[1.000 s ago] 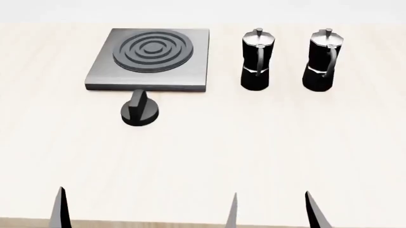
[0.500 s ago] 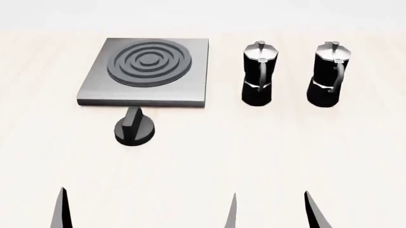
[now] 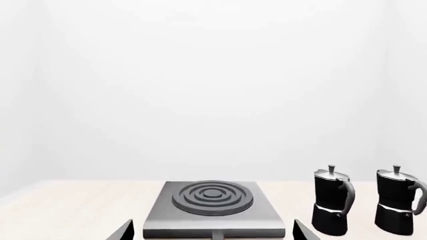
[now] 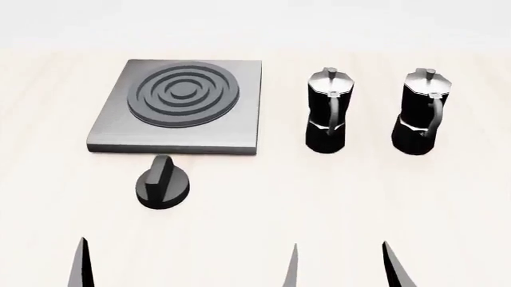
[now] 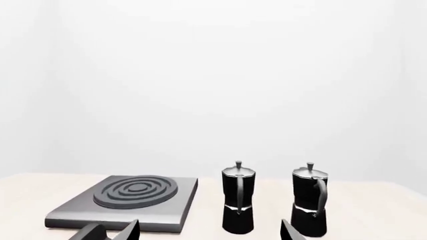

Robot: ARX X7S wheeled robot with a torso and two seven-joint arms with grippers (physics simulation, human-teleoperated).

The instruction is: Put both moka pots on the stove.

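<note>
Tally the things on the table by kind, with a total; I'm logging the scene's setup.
Moka pots: 2 (left pot, right pot)
Stove: 1
Knob: 1
Total: 4

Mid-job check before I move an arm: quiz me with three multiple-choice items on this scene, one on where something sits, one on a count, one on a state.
1. Where is the knob?
A. On the burner
B. On the table in front of the stove
C. Between the pots

2. How many pots are on the table?
A. One
B. Two
C. Three

3. What state are the pots in?
A. Both upright, off the stove
B. One tipped over
C. Both on the stove

Answers: 1 B, it lies just off the stove's near edge. 2 B, the left pot and right pot stand side by side. 3 A, both stand lidded to the stove's right.
</note>
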